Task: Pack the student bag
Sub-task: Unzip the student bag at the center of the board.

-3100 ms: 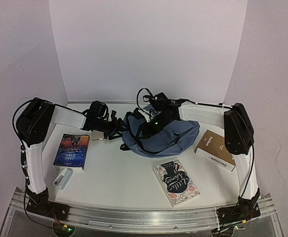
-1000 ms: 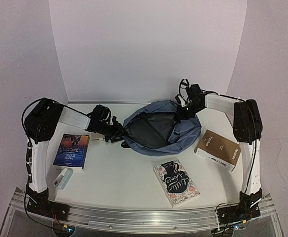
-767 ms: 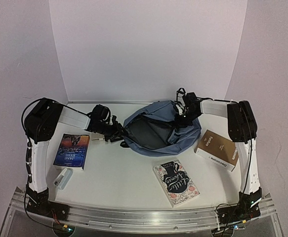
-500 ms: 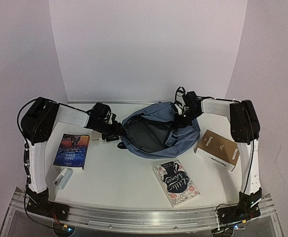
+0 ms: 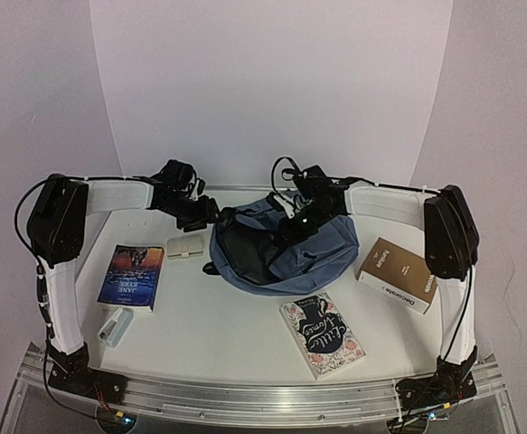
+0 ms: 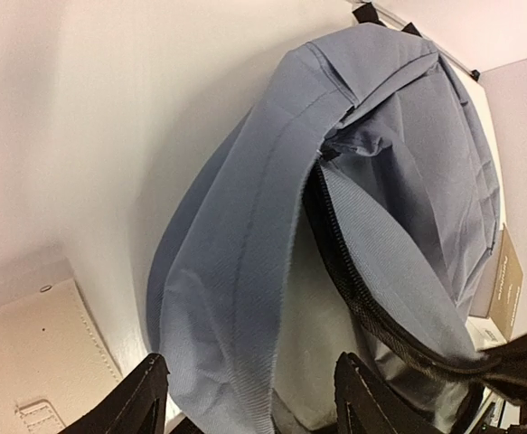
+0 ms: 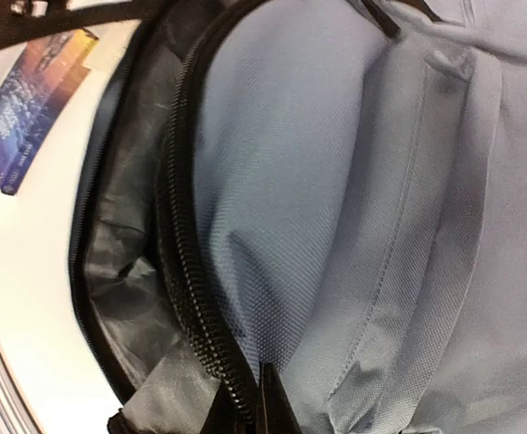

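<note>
Two things have changed in the last second. The left gripper [image 6: 249, 405] is still open: its jaws stand spread, one fingertip at each side of the lower edge of the left wrist view, with loose fabric between them but not pinched. It has drawn back toward the upper left of the top view, uncovering a small flat cream pouch [image 5: 183, 246]. The right gripper [image 7: 243, 411], jaws pressed together on the black zippered rim, has carried that rim across toward the middle of the frame.

The student bag [image 5: 324, 255], a soft slate-blue fabric backpack with black straps, lies at the centre of the white bench [image 5: 227, 316]. Its mouth is narrower than it was a moment ago. To my eye the opening step is done, and the free left arm could go and fetch something.

Nothing looks packed yet. The blue paperback [image 5: 132, 276], the floral-covered paperback [image 5: 322, 334], the brown box-like book [image 5: 399, 274] and a small white stapler-like object [image 5: 114, 325] all lie outside the bag.

The grey lining shows in the right wrist view, and I see nothing lying inside. Both wrist views cut their fingertips off at the lower edge, and the right one is blurred.
</note>
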Available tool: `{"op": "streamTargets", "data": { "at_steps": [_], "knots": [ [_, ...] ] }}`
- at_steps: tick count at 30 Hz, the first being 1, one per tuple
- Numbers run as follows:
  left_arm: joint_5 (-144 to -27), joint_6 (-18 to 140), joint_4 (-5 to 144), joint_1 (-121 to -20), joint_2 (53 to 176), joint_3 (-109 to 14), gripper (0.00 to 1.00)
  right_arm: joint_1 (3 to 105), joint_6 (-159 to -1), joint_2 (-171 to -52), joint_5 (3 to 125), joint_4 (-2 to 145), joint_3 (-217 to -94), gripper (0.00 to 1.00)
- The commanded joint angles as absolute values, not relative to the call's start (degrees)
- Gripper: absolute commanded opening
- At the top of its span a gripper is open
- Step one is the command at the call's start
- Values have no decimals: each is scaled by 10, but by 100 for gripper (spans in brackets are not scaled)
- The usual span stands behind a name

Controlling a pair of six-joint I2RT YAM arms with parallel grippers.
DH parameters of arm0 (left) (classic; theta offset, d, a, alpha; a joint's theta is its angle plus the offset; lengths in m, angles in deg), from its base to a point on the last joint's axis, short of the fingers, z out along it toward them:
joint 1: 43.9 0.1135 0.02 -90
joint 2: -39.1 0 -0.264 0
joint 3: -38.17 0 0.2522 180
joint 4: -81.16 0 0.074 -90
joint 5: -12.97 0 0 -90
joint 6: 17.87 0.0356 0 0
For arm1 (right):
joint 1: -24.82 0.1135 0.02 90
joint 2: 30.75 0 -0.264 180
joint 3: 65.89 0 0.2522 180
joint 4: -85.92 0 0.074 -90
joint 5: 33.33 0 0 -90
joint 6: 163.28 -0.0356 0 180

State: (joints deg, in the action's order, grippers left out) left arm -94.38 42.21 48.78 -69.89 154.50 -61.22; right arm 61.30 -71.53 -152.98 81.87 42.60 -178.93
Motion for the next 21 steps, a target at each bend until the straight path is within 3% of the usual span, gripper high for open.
{"op": "streamTargets", "data": {
  "at_steps": [1,8,10,12,13,21],
  "knots": [
    [-957,416,487,-697,1534,-591,63,567,-734,-1553,761,416,-1828,13],
    [-970,395,523,-697,1515,-543,63,505,-759,-1583,671,417,-1876,18],
    [-976,390,530,-698,1514,-537,63,502,-757,-1596,659,416,-1884,30],
    [-980,387,533,-699,1514,-534,63,502,-758,-1608,664,415,-1880,52],
    [-981,385,535,-699,1514,-533,63,504,-757,-1611,667,412,-1875,57],
    [-985,384,541,-702,1489,-519,66,508,-737,-1590,664,400,-1842,75]
  ]
}}
